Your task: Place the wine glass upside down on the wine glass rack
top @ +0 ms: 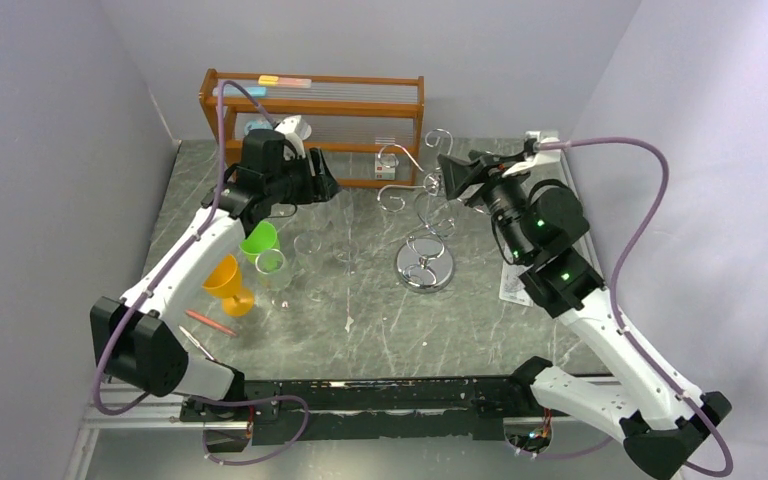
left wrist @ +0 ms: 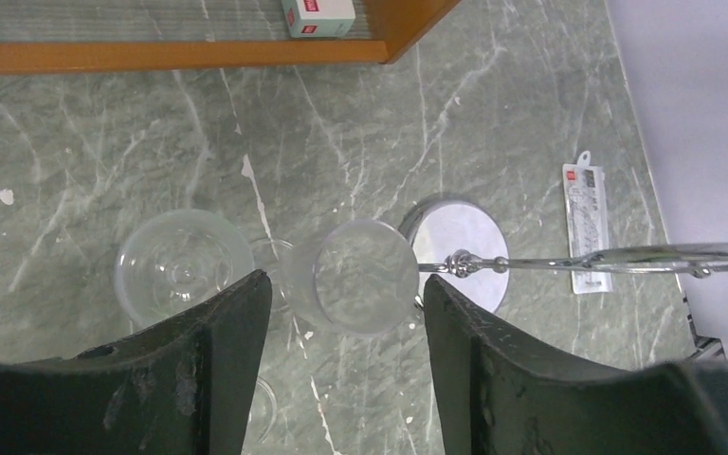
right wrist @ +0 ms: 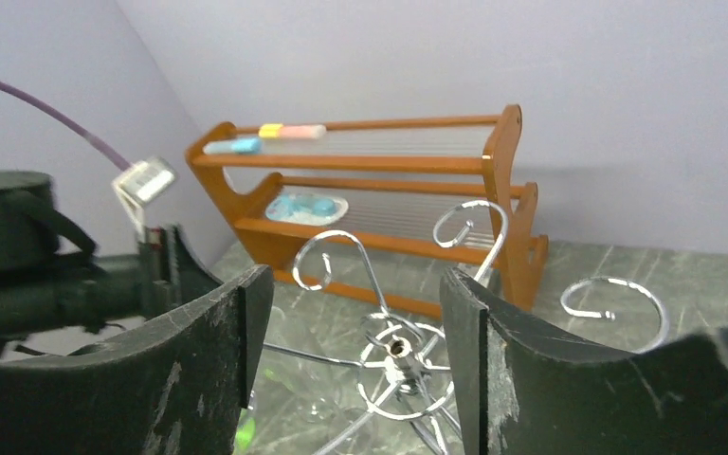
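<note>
The chrome wine glass rack [top: 425, 268] stands mid-table on its round mirrored base, its curled arms spreading from the central post. Several clear wine glasses stand on the table to its left; one [top: 306, 246] lies below my left gripper [top: 324, 184]. In the left wrist view that glass [left wrist: 355, 277] shows between the open jaws, just beyond the fingertips, with another glass [left wrist: 182, 265] to its left and the rack base [left wrist: 464, 248] beside it. My left gripper [left wrist: 341, 379] is open and empty. My right gripper [top: 448, 172] hovers open and empty by the rack's upper arms. The post top [right wrist: 400, 349] shows between the fingers of my right gripper [right wrist: 355, 370].
A brown wooden shelf [top: 312, 112] stands at the back with a small box [top: 388, 170] by its foot. A green cup [top: 258, 240] and an orange goblet [top: 228, 284] stand at the left. Pens [top: 210, 322] lie near the left arm. A flat packet [top: 512, 285] lies right of the rack.
</note>
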Available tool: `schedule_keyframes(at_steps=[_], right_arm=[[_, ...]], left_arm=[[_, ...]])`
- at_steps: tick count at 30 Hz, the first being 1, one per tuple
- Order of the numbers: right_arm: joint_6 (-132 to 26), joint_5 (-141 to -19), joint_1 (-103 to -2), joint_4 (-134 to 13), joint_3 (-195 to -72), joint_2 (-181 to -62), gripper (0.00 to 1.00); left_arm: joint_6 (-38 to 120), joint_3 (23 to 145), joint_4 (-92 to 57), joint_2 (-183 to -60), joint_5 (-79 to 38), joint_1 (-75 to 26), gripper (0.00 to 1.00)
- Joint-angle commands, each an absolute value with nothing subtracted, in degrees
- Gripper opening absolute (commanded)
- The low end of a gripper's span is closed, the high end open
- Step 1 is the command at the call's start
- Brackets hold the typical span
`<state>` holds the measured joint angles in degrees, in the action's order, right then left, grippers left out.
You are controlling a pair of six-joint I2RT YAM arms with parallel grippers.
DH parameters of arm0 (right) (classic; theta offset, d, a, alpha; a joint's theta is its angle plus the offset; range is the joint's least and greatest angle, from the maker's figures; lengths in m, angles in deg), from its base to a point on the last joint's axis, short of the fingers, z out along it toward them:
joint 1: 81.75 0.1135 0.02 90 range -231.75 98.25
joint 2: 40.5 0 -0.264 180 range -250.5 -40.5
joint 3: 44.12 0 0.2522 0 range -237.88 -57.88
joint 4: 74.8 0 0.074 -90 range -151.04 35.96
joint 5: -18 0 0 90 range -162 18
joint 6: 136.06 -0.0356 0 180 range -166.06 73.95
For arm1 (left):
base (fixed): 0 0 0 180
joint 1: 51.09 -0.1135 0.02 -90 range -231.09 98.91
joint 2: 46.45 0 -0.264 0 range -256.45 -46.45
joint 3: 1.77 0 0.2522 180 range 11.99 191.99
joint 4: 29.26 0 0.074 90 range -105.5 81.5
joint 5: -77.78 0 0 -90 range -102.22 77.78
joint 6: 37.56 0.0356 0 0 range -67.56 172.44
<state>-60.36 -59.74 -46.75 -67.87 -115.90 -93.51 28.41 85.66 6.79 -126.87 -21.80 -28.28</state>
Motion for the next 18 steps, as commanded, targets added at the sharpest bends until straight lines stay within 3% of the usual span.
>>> schedule_keyframes(at_steps=[1, 13, 18], right_arm=[[-62.9, -60.0, -46.6, -57.1, -123.0, -93.6, 0.69], [-67.3, -64.1, -46.6, -44.1, -130.1, -90.4, 0.66], [-69.4, -66.5, -46.6, -40.0, -132.1, -91.1, 0.65]], left_arm=[[28.4, 89.0, 10.8, -129.8, -18.0, -27.5, 0.63], [30.0, 90.9, 13.3, -134.2, -19.6, -26.8, 0.40], [30.5, 92.8, 16.2, -136.2, -17.9, -26.2, 0.36]])
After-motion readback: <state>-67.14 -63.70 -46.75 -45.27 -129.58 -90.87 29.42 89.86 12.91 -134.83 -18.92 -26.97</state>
